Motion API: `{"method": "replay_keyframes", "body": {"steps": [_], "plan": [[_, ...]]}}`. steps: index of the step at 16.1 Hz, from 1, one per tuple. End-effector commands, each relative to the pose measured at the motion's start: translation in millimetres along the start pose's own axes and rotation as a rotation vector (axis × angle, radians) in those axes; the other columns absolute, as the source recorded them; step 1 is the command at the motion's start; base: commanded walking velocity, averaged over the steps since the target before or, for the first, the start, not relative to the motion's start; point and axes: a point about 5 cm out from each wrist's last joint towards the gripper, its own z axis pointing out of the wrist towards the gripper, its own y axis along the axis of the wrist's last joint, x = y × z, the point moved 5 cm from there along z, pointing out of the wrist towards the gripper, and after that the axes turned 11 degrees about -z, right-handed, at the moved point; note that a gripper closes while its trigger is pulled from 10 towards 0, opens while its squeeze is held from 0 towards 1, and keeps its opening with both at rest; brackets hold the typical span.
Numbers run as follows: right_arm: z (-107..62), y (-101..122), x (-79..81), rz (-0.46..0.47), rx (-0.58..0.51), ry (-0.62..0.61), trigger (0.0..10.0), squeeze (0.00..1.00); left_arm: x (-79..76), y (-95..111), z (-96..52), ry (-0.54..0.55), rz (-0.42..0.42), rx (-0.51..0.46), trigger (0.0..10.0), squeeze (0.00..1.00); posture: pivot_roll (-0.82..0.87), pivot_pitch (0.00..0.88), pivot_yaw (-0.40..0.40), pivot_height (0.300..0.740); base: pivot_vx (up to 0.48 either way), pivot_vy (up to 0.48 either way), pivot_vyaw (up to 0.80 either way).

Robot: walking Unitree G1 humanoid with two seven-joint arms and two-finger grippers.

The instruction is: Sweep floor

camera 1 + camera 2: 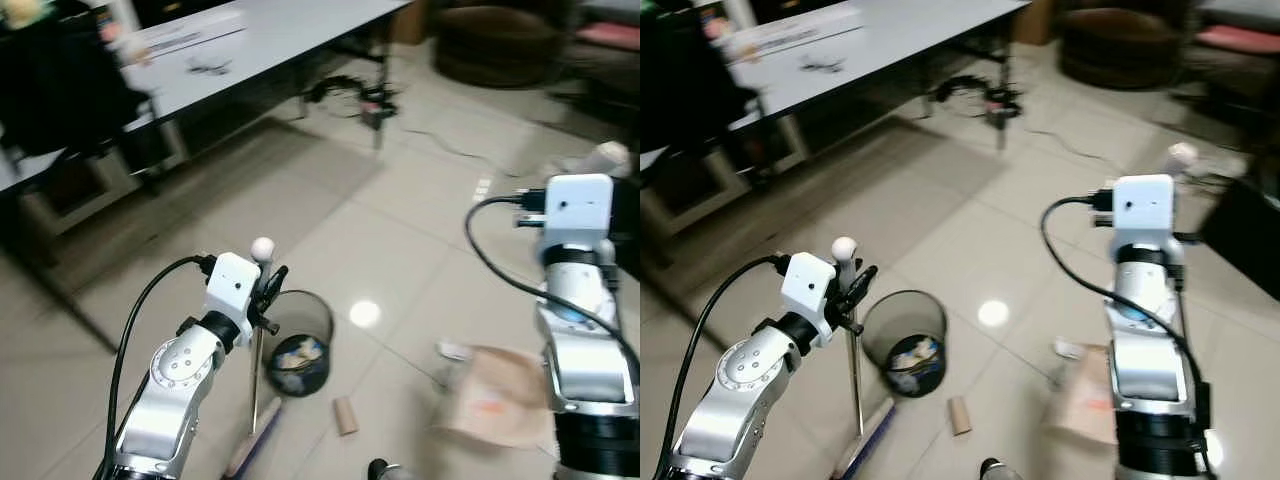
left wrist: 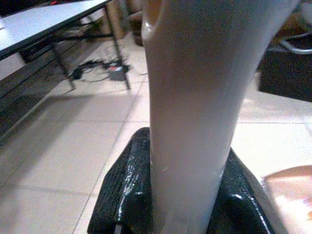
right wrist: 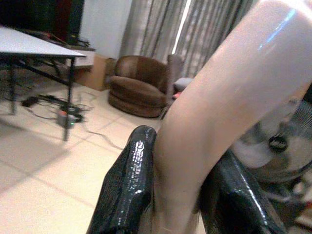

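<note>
1. Surface [image 1: 300,45]: grey top on dark legs, far left across the tiled floor [image 1: 400,230]. Papers [image 1: 190,40] lie on it with dark print, too blurred to read.
2. Cables [image 1: 350,95]: a dark tangle on the floor under the surface's far end, with a small box among them.
3. Left hand [image 1: 268,290]: raised in front of the robot, fingers clamped on a thin metal pole [image 1: 257,370]. The pole stands nearly upright and carries a white ball [image 1: 263,247] at its top, just above the hand. In the left wrist view the black fingers [image 2: 122,195] press a pale handle [image 2: 195,122] from both sides.
4. Pole foot: it meets a long flat head [image 1: 252,448] with a pinkish and blue edge, lying on the floor near the lower frame edge. That is a broom.
5. Bin [image 1: 298,345]: black mesh, upright on the floor just right of the pole, some paper scraps inside. No label is legible.
6. Tube [image 1: 345,415]: small cardboard roll lying on the floor near the bin, to its right.
7. Dustpan [image 1: 500,400]: pale pinkish plastic, flat on the floor by the right arm; an orange mark on it, unreadable. A white scrap [image 1: 452,350] lies just beside it.
8. Right hand [image 3: 180,185]: held high at far right, fingers [image 3: 131,180] closed around a second pale handle [image 3: 229,97], whose rounded tip [image 1: 610,155] shows above the wrist.
9. Armchair [image 3: 139,90]: brown, against the curtains behind.
</note>
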Motion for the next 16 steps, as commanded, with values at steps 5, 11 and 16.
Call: {"method": "replay_keyframes", "body": {"steps": [5, 11, 16], "plan": [[-19.9, 26.6, 45.6, 0.204, -0.076, 0.189, 10.0, 0.0, 0.5, 16.4, 10.1, 0.025, -0.01, -0.093, 10.0, 0.0, -0.03, 0.03, 0.079, 0.74, 0.0, 0.0, -0.8], [-20.9, 24.7, 48.4, 0.201, -0.065, 0.206, 10.0, 0.0, 16.4, 38.2, 17.4, 0.153, 0.015, -0.202, 10.0, 0.0, -0.03, 0.044, 0.075, 0.74, 0.0, 0.0, -0.8], [-22.0, 20.1, 49.6, 0.17, -0.051, 0.182, 10.0, 0.0, 16.1, 45.9, 21.7, 0.175, 0.026, -0.239, 10.0, 0.0, -0.04, 0.049, 0.08, 0.74, 0.0, 0.0, -0.8]]}}
